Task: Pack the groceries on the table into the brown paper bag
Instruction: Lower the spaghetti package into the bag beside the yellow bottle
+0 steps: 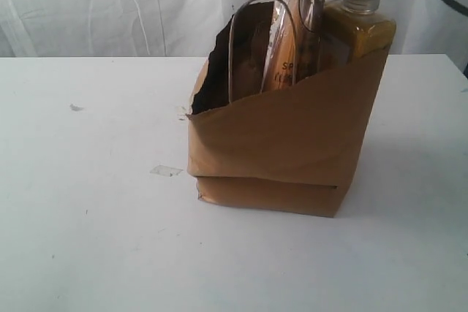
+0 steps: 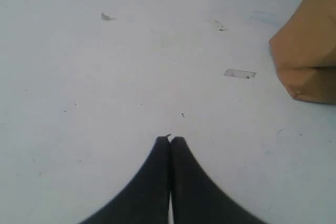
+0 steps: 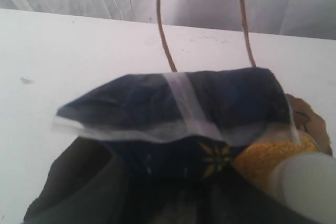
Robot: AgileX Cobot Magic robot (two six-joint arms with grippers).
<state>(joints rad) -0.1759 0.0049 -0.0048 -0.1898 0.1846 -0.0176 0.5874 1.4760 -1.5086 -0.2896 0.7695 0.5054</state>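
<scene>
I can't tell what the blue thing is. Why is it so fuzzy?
Right wrist view: the spaghetti packet and yellow bottle sit close to the lens, blurred. Exterior view: sharper but washed out; the brown paper bag casts a soft shadow. Left wrist view: the table is sharp.

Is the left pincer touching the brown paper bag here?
Apart. The left wrist view shows the left pincer, shut, with bare table between its tips and the brown paper bag.
</scene>
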